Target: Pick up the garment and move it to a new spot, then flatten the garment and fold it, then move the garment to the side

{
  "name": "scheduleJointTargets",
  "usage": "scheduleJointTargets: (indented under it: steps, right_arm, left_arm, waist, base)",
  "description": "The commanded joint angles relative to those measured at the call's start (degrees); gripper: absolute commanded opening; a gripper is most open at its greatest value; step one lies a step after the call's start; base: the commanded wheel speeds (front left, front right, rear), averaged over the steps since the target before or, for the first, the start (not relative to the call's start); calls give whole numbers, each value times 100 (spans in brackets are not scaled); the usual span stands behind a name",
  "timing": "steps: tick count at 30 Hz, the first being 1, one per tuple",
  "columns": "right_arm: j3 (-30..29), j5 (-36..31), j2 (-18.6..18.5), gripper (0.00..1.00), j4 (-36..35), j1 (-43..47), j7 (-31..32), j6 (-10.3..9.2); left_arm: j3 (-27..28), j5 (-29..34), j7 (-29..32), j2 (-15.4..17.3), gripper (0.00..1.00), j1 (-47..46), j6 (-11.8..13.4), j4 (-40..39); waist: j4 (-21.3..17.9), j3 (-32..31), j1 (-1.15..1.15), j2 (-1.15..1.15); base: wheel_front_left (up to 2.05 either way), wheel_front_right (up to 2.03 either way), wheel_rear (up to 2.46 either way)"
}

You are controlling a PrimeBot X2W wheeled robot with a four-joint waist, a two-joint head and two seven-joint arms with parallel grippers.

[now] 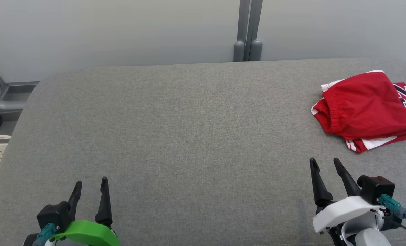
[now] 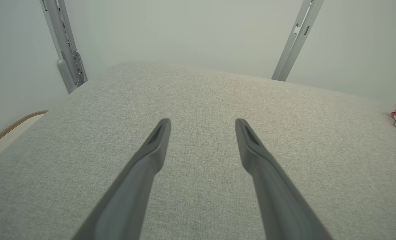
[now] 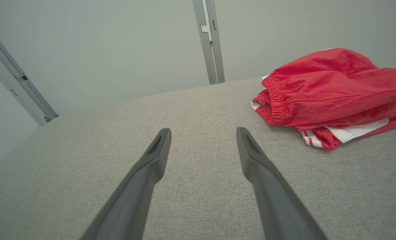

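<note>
The red sports shorts [image 1: 366, 106] lie bunched, folded over, at the far right corner of the grey padded table [image 1: 189, 136], elastic waistband facing left. The left gripper [image 1: 91, 181] hangs near the near edge's left end and the right gripper [image 1: 324, 160] near its right end, both with jaws spread, empty.

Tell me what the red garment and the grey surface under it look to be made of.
Red garment: thin woven synthetic, probably polyester or nylon, with a slight sheen; fine crinkles and a gathered elastic waistband suggest sports shorts. Grey surface: padded upholstery in a coarse woven fabric, matte; visible heathered weave and rounded soft edges.
</note>
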Motion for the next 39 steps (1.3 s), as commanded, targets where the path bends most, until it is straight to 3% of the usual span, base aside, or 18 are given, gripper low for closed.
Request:
scheduleJointTargets:
  steps: [1, 29, 30, 39]
  right_arm:
    - [9, 42, -8, 100, 21, 46, -27, -3]
    - [148, 66, -8, 100, 8, -86, -61, -3]
    - [141, 103, 1, 0, 45, -33, -53, 0]
    - [79, 742, 25, 0, 167, 49, 77, 0]
  left_arm:
    - [-7, -16, 6, 38, 100, 86, 43, -37]
    - [7, -128, -24, 129, 100, -14, 126, -53]
    - [15, -100, 10, 75, 0, 56, 86, -59]
    - [153, -610, 203, -103, 0, 77, -16, 88]
  waist:
    - [-6, -1, 0, 0]
    - [33, 131, 0, 0]
    - [32, 130, 0, 0]
    - [28, 130, 0, 0]
  base:
    - [0, 0, 0]
    - [0, 0, 0]
    - [0, 0, 0]
    - [0, 0, 0]
